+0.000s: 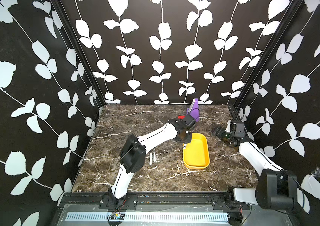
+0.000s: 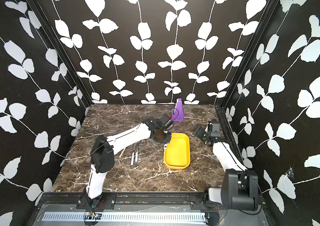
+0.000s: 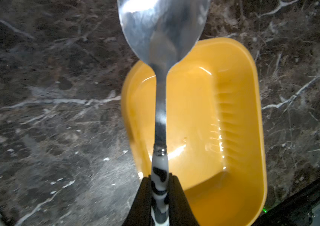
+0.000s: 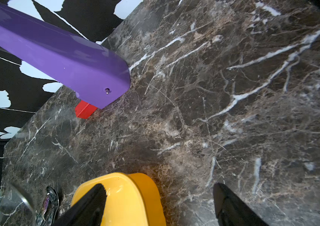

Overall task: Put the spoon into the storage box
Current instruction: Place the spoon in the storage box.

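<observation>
In a top view my left hand hangs over the box, which sits toward the desk's right edge.

Left wrist: that hand's clamped on the spoon handle, and the spoon's over the box rim, not in yet.

Right wrist: right hand is spread wide and empty.

I'd say the grab's done and the drop's left.

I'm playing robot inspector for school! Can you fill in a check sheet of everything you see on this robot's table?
Surface: brown marble table, no spills seen.
Job's things: spoon held by its cow-patterned handle near the rim of the empty yellow storage box.
Clutter: purple stand, red block, two white-handled utensils.
Grippers: left end effector shut on the spoon; right end effector open, empty.
Cables: wires at the left arm's base.
Surroundings: black walls with white leaves.
</observation>
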`<state>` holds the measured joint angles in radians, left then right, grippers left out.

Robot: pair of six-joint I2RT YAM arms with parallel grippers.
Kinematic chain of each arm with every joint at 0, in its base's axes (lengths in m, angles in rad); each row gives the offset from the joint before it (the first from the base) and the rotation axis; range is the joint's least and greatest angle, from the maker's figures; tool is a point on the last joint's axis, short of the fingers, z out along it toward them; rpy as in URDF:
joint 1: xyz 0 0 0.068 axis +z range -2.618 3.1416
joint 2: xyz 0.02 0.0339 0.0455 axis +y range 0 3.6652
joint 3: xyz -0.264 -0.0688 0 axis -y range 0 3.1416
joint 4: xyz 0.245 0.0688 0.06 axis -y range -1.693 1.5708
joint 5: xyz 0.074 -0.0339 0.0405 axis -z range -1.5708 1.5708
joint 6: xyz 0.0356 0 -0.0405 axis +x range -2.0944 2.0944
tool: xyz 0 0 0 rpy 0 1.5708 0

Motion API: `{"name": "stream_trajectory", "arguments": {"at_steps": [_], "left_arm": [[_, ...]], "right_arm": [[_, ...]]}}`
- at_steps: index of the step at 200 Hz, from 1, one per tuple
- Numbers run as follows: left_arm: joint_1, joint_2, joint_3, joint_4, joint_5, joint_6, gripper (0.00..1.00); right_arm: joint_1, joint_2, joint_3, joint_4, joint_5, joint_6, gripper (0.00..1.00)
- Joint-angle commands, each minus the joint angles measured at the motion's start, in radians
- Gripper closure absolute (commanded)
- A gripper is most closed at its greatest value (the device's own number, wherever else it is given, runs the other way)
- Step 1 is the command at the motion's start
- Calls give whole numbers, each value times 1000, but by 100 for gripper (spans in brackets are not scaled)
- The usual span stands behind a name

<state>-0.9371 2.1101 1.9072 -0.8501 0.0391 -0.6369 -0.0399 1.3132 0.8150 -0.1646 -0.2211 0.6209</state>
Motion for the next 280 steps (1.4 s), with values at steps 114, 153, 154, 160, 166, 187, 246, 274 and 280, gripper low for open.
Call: {"name": "stream_trajectory", "arguments": {"at_steps": [114, 153, 154, 160, 166, 187, 246, 274, 280], "left_arm": [[-103, 147, 93, 64, 105, -171, 100], [-104, 180, 110, 74, 125, -193, 100], [-103, 181, 111, 74, 127, -194, 100], [-103, 191, 121, 70, 133, -197, 100], [-104, 200, 133, 64, 138, -200, 100], [-103, 222, 141, 71, 152, -216, 100], [-101, 281, 180, 98, 184, -243, 100], [-99, 304, 190, 95, 205, -252, 100], [-98, 307, 188, 99, 211, -256, 100]], "right_arm": [[-35, -17, 38, -19, 5, -3, 13], [-34, -5, 38, -17, -4, -2, 13], [-34, -5, 38, -17, -4, -2, 13], [-34, -1, 39, -17, -6, -1, 13], [-34, 1, 38, -14, -6, -3, 13], [-34, 7, 39, -12, -10, 2, 13], [-35, 17, 37, -10, -18, 6, 13], [-35, 25, 34, -9, -25, 8, 13], [-34, 26, 31, -7, -26, 10, 13]]}}
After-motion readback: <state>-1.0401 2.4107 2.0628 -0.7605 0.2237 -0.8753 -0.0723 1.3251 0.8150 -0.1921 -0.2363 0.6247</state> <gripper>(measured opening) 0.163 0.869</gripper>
